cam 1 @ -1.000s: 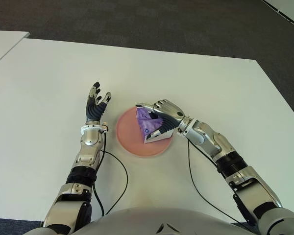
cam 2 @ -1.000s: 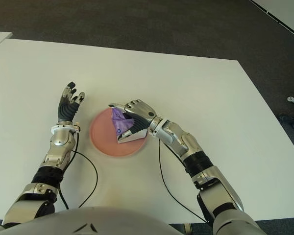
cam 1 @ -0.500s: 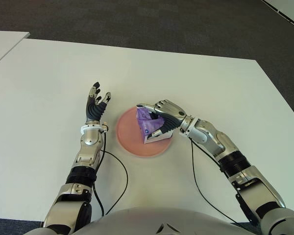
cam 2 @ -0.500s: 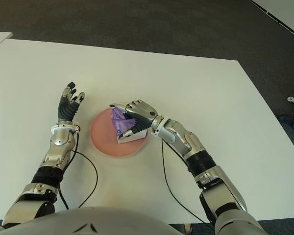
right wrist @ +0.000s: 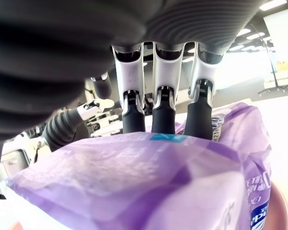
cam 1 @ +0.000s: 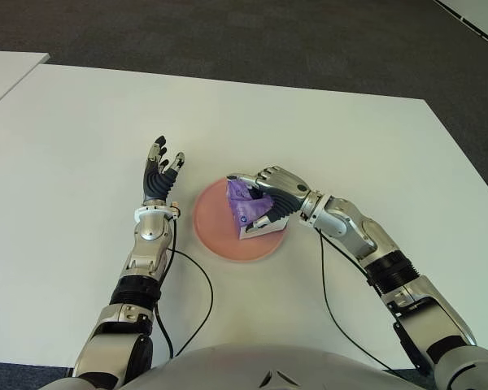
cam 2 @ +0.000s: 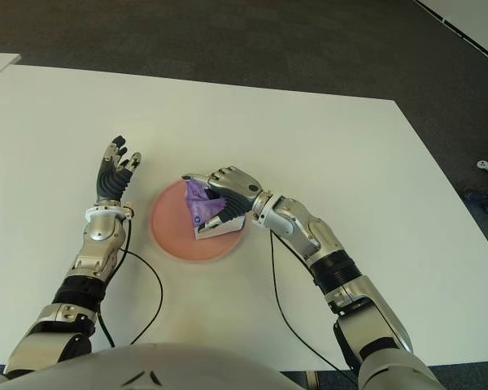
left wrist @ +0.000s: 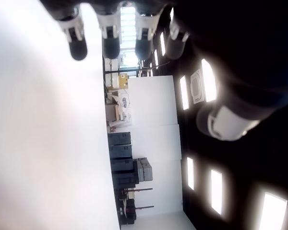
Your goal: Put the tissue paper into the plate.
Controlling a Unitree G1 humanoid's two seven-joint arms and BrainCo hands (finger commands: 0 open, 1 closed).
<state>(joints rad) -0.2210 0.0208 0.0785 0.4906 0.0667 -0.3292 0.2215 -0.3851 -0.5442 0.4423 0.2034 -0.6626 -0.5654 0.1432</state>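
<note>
A white table (cam 1: 325, 138) stands on dark carpet. At nine o'clock of the pink plate (cam 1: 215, 231), the left hand (cam 1: 160, 175) shows with fingers spread, holding nothing. The plate sits at the table's centre. Over its three o'clock side, the right hand (cam 1: 270, 195) curls its fingers (right wrist: 162, 115) around the purple tissue paper (cam 1: 244, 204) pack, whose lower end seems to rest on the plate.

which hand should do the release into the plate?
Right. The right hand already grips the purple tissue pack over the pink plate. The left hand is open and empty, left of the plate.
</note>
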